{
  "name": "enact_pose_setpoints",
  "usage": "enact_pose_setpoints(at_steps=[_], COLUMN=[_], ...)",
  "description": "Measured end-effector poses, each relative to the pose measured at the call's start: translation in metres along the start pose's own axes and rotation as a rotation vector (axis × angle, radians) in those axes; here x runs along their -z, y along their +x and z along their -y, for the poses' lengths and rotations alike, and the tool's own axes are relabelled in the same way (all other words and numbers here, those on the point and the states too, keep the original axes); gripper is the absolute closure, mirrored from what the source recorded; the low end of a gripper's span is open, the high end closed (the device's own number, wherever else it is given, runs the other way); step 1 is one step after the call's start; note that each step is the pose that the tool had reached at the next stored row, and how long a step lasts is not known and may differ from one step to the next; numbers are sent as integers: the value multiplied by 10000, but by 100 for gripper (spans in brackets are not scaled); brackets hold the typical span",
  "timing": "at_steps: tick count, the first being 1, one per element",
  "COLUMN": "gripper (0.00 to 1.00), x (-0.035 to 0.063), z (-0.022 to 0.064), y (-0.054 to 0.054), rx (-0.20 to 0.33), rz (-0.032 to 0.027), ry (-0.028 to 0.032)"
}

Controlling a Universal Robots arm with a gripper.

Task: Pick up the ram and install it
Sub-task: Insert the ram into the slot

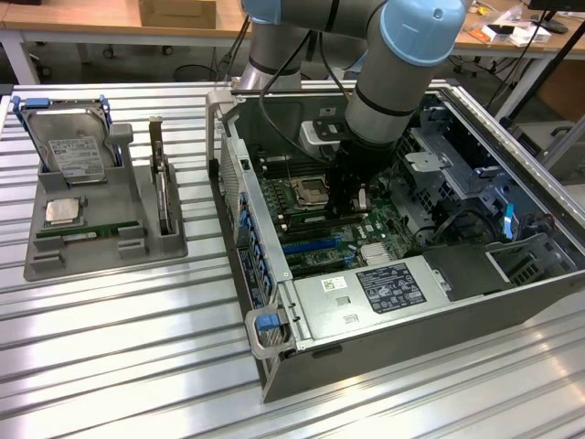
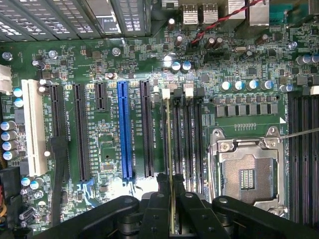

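We judge the ram [image 2: 172, 149] light, stiff and thin, yet fragile, best pinched by its flat faces near the top edge, clear of the contacts. We see it edge-on and upright, clamped between the 2 fingers [image 2: 158, 201] of the gripper [image 2: 172, 211], which stand narrow around it. It hangs inside the computer case [image 1: 411, 338], over the motherboard [image 2: 99, 64], well in from its edges, in line with the memory slots [image 2: 182, 139] just beside the processor socket [image 2: 246, 174]. Whether it touches a slot we cannot tell.
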State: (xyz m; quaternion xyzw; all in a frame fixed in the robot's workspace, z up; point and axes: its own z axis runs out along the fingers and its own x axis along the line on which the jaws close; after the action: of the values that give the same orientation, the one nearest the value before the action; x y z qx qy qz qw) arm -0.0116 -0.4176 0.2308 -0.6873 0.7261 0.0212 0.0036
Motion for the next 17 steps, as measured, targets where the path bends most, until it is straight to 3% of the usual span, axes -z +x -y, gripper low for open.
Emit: enact_pose_setpoints(at_steps=[9, 17], gripper=[86, 86], x=[-28, 7], z=[1, -3], y=[2, 0], rx=[-3, -2], rz=[-4, -2], ry=[-1, -1])
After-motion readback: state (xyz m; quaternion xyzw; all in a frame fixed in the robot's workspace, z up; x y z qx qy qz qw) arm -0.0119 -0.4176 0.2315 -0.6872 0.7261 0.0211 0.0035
